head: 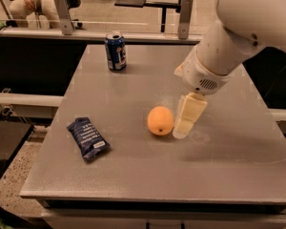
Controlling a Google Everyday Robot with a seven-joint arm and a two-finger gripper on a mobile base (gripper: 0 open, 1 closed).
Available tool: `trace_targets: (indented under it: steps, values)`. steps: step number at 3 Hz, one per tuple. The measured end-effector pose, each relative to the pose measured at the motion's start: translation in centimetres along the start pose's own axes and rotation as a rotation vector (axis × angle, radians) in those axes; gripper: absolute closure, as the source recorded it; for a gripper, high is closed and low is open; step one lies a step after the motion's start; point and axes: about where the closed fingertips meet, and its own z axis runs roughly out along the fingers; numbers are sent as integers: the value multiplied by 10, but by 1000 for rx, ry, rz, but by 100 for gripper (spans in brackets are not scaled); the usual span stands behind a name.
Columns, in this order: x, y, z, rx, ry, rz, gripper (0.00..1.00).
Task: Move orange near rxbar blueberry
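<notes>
The gripper (180, 130) hangs just right of the orange (160, 120), mid-table (133, 185); it is spread wide. The rxbar blueberry (87, 138) lies well apart to the left, so the move is likely not yet done.

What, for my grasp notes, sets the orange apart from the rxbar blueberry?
The orange is round and smooth; the rxbar blueberry is flat, rectangular and crinkly. The orange is bright orange, the rxbar blueberry dark navy with a white patch. The orange sits close beside the gripper; the rxbar blueberry lies apart from both, nearer the front edge. Both rest on the grey table.
</notes>
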Motion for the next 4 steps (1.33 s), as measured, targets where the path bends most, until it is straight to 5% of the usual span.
trace_targets:
  steps: [2,4]
  values:
    - [-21,20,35,-72,-33,-41,0]
    - [-30,30,50,-108,-31,-78,47]
